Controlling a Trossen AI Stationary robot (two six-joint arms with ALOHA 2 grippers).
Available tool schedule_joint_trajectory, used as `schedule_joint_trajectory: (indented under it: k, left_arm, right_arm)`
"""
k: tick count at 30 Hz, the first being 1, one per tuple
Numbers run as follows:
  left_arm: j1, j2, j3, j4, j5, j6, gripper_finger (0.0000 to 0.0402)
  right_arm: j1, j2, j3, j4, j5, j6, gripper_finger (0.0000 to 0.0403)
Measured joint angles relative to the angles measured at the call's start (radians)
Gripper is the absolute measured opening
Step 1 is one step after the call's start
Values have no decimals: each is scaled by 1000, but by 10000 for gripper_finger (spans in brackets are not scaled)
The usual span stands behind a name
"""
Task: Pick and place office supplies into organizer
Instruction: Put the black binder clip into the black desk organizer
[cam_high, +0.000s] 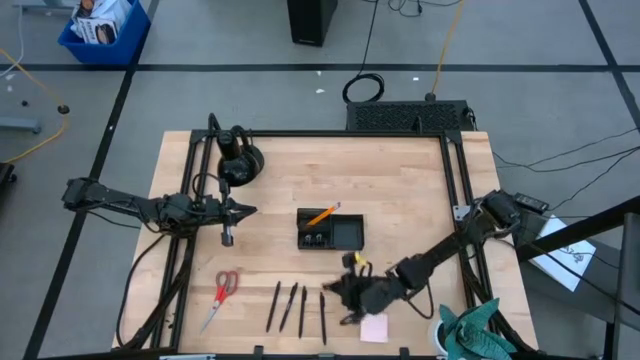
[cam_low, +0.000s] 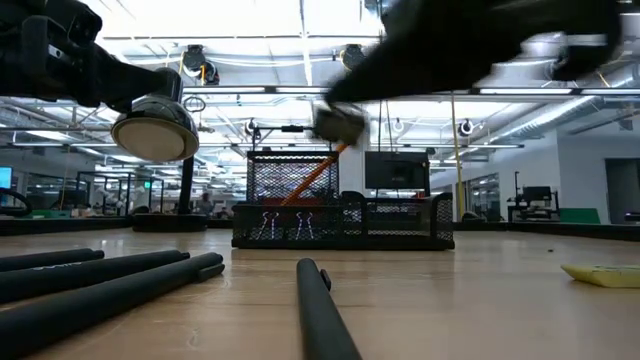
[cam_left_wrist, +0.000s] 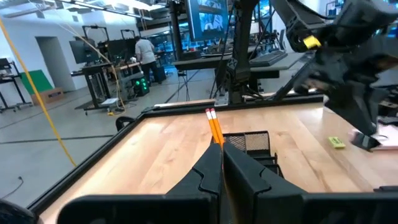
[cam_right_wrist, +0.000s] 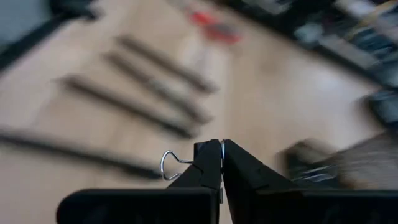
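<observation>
- The right pincer (cam_right_wrist: 221, 163) is clamped on a small binder clip (cam_right_wrist: 177, 165), its wire loop jutting out beside the fingers, above the desk (cam_high: 400, 190) near the pink notepad (cam_high: 374, 328).
- Beyond it sits the black organizer (cam_high: 331, 231), already holding two orange pencils (cam_high: 322, 215) and two clips (cam_low: 285, 226).
- Four black pens (cam_high: 296, 307) and red-handled scissors (cam_high: 222, 295) lie farther off, unplaced.
- The left pincer (cam_left_wrist: 222, 177), shut and empty, waits beyond the organizer.
- The right wrist view is blurred.
</observation>
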Motion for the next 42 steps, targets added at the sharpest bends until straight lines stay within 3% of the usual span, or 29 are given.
schedule_joint_trajectory:
  k: [4,14,42]
  left_arm:
    - [0,0,0,1,0,-6,21]
    - [0,0,0,0,0,-7,21]
    - [0,0,0,38,31,-9,21]
  right_arm:
    - [-79,-8,22,45,75,-104,1]
    - [-259,21,22,56,-82,-102,1]
    - [-328,50,15,-59,-98,-127,0]
